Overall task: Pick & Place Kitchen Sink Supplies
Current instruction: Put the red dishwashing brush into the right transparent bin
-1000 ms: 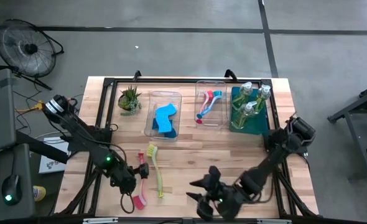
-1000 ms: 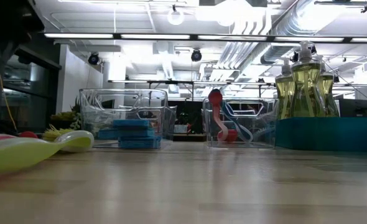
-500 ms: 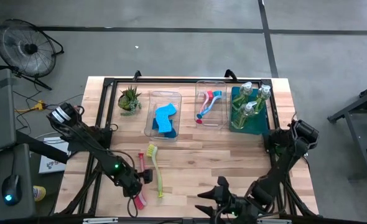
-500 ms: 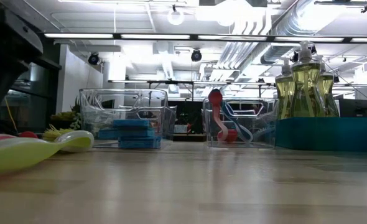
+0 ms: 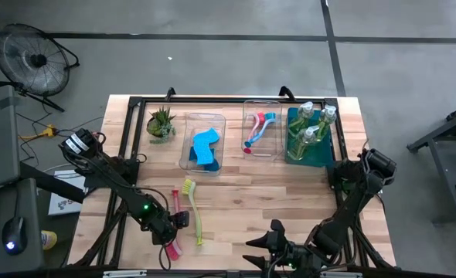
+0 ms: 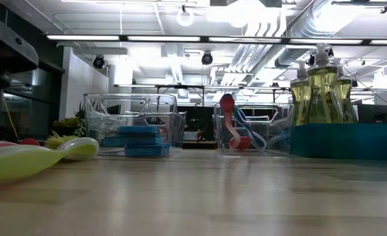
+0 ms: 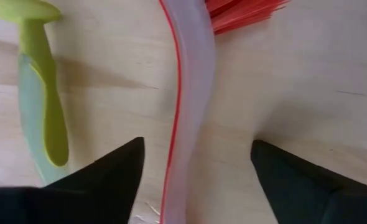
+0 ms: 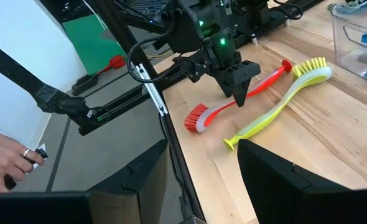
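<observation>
- came down over the red brush (image 5: 173, 224) with the left gripper (image 5: 168, 232), fingers spread either side of its handle.
- kept the right gripper (image 5: 260, 255) partly spread, holding nothing, at the table's (image 5: 236, 193) near edge.

A lab: exposed ceiling ducts (image 6: 292, 39); strip lights (image 6: 147, 38); concrete floor (image 5: 228, 69).

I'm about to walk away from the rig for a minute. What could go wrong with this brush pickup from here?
The left gripper straddles the red brush's thin handle with jaws still apart; a grip there, near the bristles, might let it swing. The yellow-green brush lies close alongside and could get nudged. The red brush lies near the table's front edge and could slide off if bumped.
</observation>
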You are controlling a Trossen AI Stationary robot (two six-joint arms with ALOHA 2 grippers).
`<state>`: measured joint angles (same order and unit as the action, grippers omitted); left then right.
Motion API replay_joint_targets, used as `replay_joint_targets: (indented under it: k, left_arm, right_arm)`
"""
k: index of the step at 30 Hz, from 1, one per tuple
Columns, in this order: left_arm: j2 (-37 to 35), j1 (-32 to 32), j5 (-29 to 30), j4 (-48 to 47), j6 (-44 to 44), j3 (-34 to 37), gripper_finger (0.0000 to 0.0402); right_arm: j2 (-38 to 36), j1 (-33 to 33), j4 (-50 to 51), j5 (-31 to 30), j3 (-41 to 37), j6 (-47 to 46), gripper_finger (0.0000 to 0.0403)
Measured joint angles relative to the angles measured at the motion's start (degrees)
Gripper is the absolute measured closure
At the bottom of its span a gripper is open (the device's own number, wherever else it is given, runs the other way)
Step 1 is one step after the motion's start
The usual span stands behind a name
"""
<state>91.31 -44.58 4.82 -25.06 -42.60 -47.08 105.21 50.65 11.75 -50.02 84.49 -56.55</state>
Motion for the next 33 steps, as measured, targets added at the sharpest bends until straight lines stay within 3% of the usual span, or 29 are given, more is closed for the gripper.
replay_joint_targets:
  k: [27,33]
  left_arm:
    - [0.3,0.0,0.9,0.7,1.1,0.1,0.0357]
    - [0.3,0.0,0.7,0.8,1.0,0.1,0.0363]
  right_arm:
    - [0.0,0.0,0.0,0.0,0.0,0.0,0.0217]
    - [0.0,0.0,0.0,0.0,0.0,0.0,0.0217]
